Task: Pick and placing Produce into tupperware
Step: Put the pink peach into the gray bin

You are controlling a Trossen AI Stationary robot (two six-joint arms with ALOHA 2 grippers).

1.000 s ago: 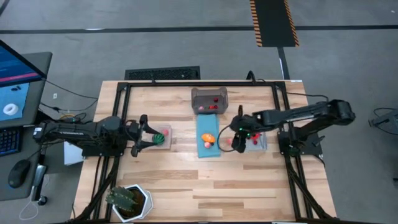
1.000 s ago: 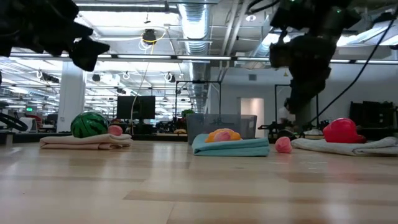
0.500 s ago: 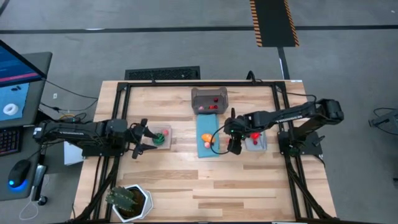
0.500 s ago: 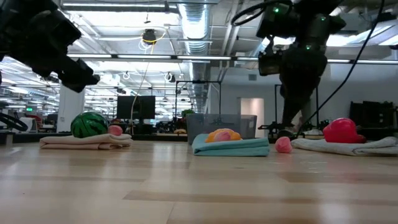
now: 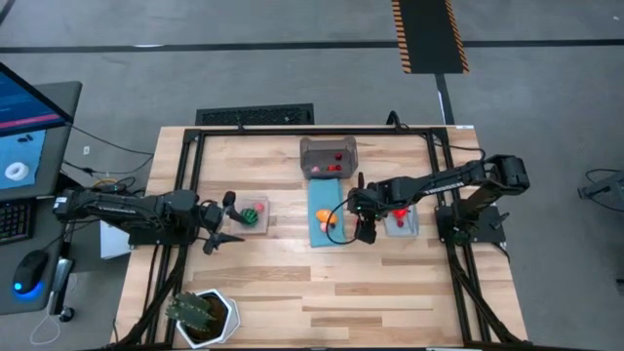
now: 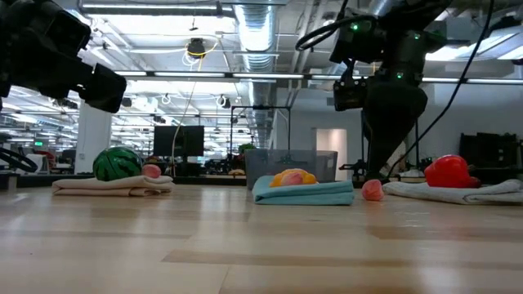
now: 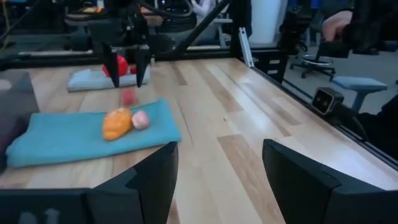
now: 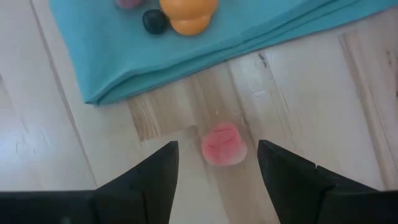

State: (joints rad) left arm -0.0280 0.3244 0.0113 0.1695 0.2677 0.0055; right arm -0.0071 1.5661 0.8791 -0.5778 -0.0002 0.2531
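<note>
Pink, small and round, a toy fruit (image 8: 223,144) lies on the bare wood just right of the edge of the blue mat (image 5: 326,218), at centre frame in the high view. Compared with a second ago, the right gripper (image 5: 363,226) is seen a little lower, still at a spot just right of the blue mat, directly above this pink piece. In the right wrist view its fingers (image 8: 146,180) are spread apart, one on each side of the pink piece, and nothing is held or touched. The left gripper (image 5: 220,221) is found a little lower than its earlier place, still beside the tan mat (image 5: 255,214) with the green fruit (image 5: 251,214); its fingers are apart and empty. An orange fruit (image 5: 328,214) and another pink one (image 5: 325,227) rest on the blue mat. The tupperware (image 5: 329,158) stands at upper centre, with red pieces (image 5: 334,167) inside it. A red fruit (image 5: 400,214) sits on the grey mat.
</note>
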